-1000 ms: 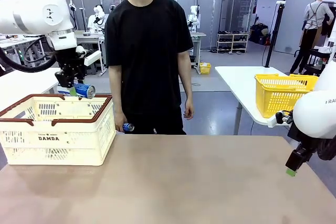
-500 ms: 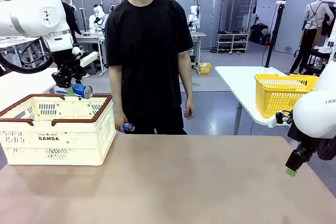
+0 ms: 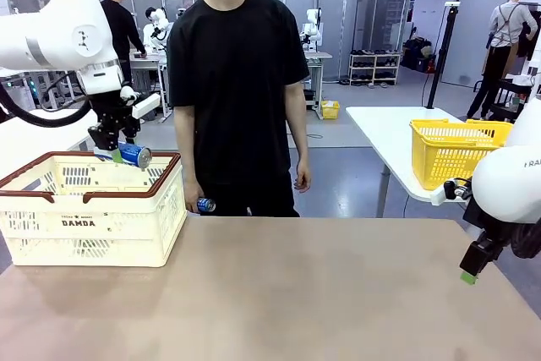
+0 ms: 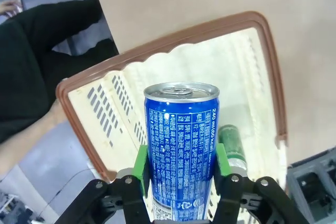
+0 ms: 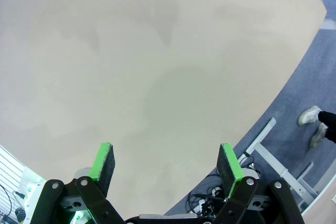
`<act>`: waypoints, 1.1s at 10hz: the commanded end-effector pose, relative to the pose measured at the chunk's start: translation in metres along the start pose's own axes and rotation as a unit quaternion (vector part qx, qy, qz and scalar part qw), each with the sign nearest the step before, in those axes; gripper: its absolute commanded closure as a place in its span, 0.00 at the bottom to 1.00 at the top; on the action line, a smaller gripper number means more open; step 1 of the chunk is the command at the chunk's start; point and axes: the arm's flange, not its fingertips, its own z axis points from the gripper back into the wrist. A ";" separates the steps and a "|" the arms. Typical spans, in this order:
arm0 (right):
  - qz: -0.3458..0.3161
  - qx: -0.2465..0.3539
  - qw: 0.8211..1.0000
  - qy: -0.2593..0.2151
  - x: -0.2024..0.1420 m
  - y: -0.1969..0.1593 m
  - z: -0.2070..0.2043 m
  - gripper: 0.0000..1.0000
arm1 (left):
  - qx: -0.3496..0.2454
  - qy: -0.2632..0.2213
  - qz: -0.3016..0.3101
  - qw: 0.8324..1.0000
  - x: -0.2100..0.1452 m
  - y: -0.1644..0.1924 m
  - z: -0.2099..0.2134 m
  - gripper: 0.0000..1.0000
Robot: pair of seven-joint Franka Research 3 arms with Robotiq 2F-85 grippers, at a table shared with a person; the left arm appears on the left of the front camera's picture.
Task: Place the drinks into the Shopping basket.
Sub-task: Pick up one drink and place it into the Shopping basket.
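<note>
Up in the left of the front view, the left gripper (image 3: 121, 151) is clamped across a blue can (image 3: 134, 155), which lies tipped on its side just above the far rim of the Shopping basket (image 3: 91, 222); across the table the person's hand (image 3: 192, 198) holds a second blue can (image 3: 205, 205) at the table's (image 3: 321, 293) far edge, while at lower right the right gripper (image 3: 468, 276) hangs clear of the tabletop. Looking down the left wrist view, the green pads (image 4: 140, 162) pinch the can's sides at centre frame, and below it the cream basket floor shows, with a green can (image 4: 231, 145) lying at right of centre, apparently in the basket. A good release would, I judge, come lower and over bare floor, away from that green can and the brown rim, so the can neither bounces nor rolls out. From the right wrist view, the right gripper's fingers stand spread wide with nothing between them, bare table beneath.
</note>
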 end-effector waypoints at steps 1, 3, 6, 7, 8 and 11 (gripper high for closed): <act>-0.001 -0.001 1.000 0.001 0.000 -0.001 0.001 0.02 | 0.004 -0.001 -0.038 0.999 -0.012 0.011 -0.017 0.44; -0.001 -0.001 1.000 0.001 0.000 -0.001 0.001 0.02 | 0.013 -0.007 -0.053 0.998 -0.020 0.014 -0.040 0.44; -0.001 -0.001 1.000 0.001 0.000 -0.001 0.001 0.02 | 0.012 -0.028 -0.057 0.998 -0.037 0.017 -0.072 0.44; -0.001 -0.001 1.000 0.001 0.000 -0.001 0.001 0.02 | 0.014 -0.043 -0.065 0.997 -0.042 0.020 -0.082 0.44; -0.001 -0.001 1.000 0.001 0.000 -0.001 0.001 0.02 | 0.003 -0.047 -0.070 0.996 -0.043 0.023 -0.092 0.44; -0.001 -0.001 1.000 0.001 0.000 -0.001 0.001 0.02 | -0.016 -0.050 -0.071 0.996 -0.044 0.028 -0.116 0.44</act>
